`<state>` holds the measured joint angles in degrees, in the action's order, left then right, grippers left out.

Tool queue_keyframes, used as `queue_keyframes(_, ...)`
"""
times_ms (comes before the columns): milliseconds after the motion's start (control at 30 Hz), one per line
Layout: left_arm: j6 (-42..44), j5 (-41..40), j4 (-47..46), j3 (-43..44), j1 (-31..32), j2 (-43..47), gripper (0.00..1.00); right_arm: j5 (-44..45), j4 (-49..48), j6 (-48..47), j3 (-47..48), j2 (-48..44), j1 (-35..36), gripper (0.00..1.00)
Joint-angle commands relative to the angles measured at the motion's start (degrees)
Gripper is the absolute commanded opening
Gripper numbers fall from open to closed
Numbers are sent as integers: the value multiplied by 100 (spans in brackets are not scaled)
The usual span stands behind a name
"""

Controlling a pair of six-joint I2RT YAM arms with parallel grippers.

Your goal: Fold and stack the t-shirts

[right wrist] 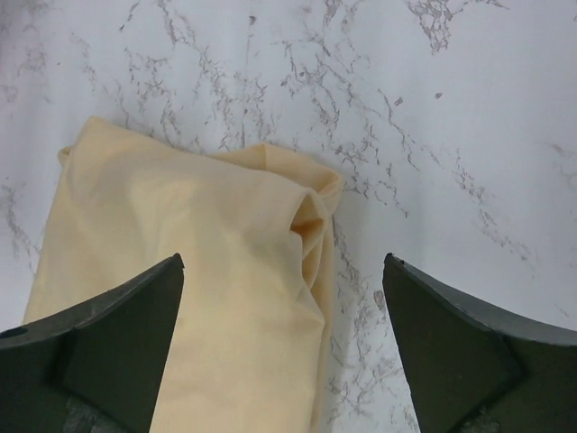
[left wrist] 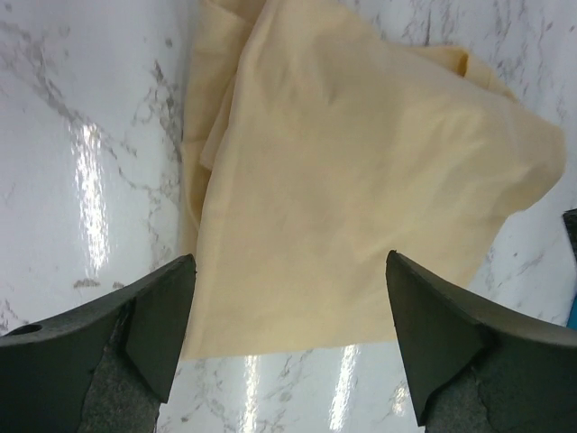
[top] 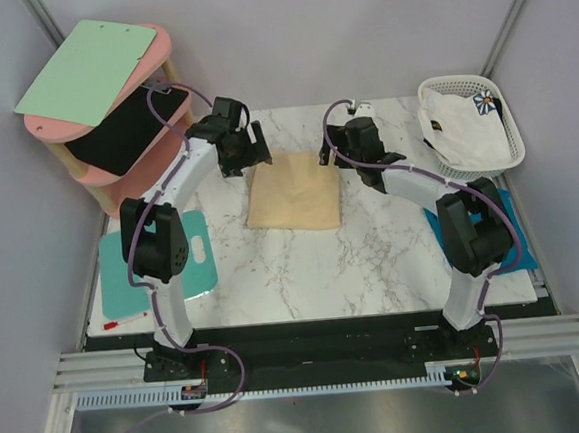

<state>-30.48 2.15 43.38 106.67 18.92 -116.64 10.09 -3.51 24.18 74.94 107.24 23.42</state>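
Left gripper (left wrist: 288,260): jaws are spread wide with nothing between them. The fingers (left wrist: 153,325) hang above the far edge of the pale yellow t-shirt (left wrist: 361,198) and do not touch the cloth.

Right gripper (right wrist: 283,262): jaws are likewise spread and hold nothing. They straddle a bunched corner of the pale yellow t-shirt (right wrist: 225,271), where the layers pucker into a small fold.

In the overhead view, the left gripper (top: 249,151) sits at the far left corner of the shirt and the right gripper (top: 333,153) at the far right corner. Both wrists pitch downward. Each arm reaches forward from its base at the near table edge, elbow raised, forearm angled inward toward the centre. The left arm bows out to the left and the right arm bows out to the right.

The pale yellow t-shirt (top: 293,191) lies folded into a roughly square packet, flat on the marble table (top: 373,260), between the two grippers and near the table's middle.

A white t-shirt (top: 458,123) with a flower print lies crumpled inside the white lattice basket (top: 450,83) at the far right corner, well apart from the yellow one.

A turquoise board (top: 198,264) lies flat at the left edge, beside the left arm.
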Motion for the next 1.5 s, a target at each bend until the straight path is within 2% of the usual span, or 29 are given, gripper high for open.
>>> queue_keyframes(0, 165, 101, -575, -1066, 103, 765, 92, -567, -423, -72, -418, -581, 40, 93)
queue_keyframes(33, 139, 110, -628, -1200, 164, 809, 92, -769, -423, -72, -436, -590, 31, 81)
queue_keyframes(67, 121, 84, -689, -1332, 200, 888, 92, -945, -484, -72, -453, -573, 40, 31)
queue_keyframes(100, 95, 84, -786, -1577, 235, 915, 92, -1025, -502, -46, -419, -477, 49, 4)
queue_keyframes(133, 51, 57, -839, -1692, 305, 941, 92, -1296, -467, -37, -366, -389, 57, 0)
queue_keyframes(300, -46, 57, -1059, -2089, 481, 924, 92, -1483, -159, 7, 370, 568, 49, 0)
queue_keyframes(567, -98, -48, -1059, -2291, 508, 801, 92, -553, 236, 16, 1435, 1886, 22, 0)
queue_keyframes(667, -98, -83, -1059, -2370, 508, 809, 92, -534, 342, -19, 1839, 2352, -4, 0)
queue_keyframes(733, -81, -110, -1068, -2432, 508, 888, 92, -840, 342, -124, 2130, 2485, -4, 0)
queue_keyframes(833, -81, -189, -1068, -2572, 508, 1073, 92, -991, 98, -204, 1746, 2154, -4, 0)
queue_keyframes(967, -11, -557, -1086, -2757, 508, 1415, 92, -991, -388, -273, 656, 838, 5, 6)
queue_keyframes(1000, 24, -619, -1086, -2757, 508, 1442, 92, -861, -344, -291, 506, 616, -4, 12)
queue_keyframes(1033, 42, -698, -1086, -2775, 508, 1442, 93, -790, -291, -292, 365, 205, -4, 26)
queue_keyframes(1100, 95, -716, -1085, -2766, 508, 1381, 93, -684, -230, -344, -83, -167, -13, 40)
queue_keyframes(1133, 95, -734, -1077, -2775, 508, 1363, 92, -605, -116, -362, -311, -438, -13, 56)
queue_keyframes(1200, 112, -769, -1077, -2810, 499, 1311, 92, -648, 77, -423, -444, -633, -39, 75)
queue_keyframes(1233, 95, -760, -1077, -2862, 499, 1310, 92, -727, 339, -467, -506, -765, -83, 90)
queue_keyframes(1267, 86, -725, -1077, -2906, 508, 1337, 92, -693, 603, -493, -532, -853, -92, 98)
queue_keyframes(1400, 25, -454, -1234, -3275, 543, 1652, 92, -377, 974, -511, -1208, -1661, -180, 98)
queue_keyframes(1467, -2, -365, -1340, -3547, 613, 1784, 92, 183, 1360, -503, -1507, -2153, -197, 98)
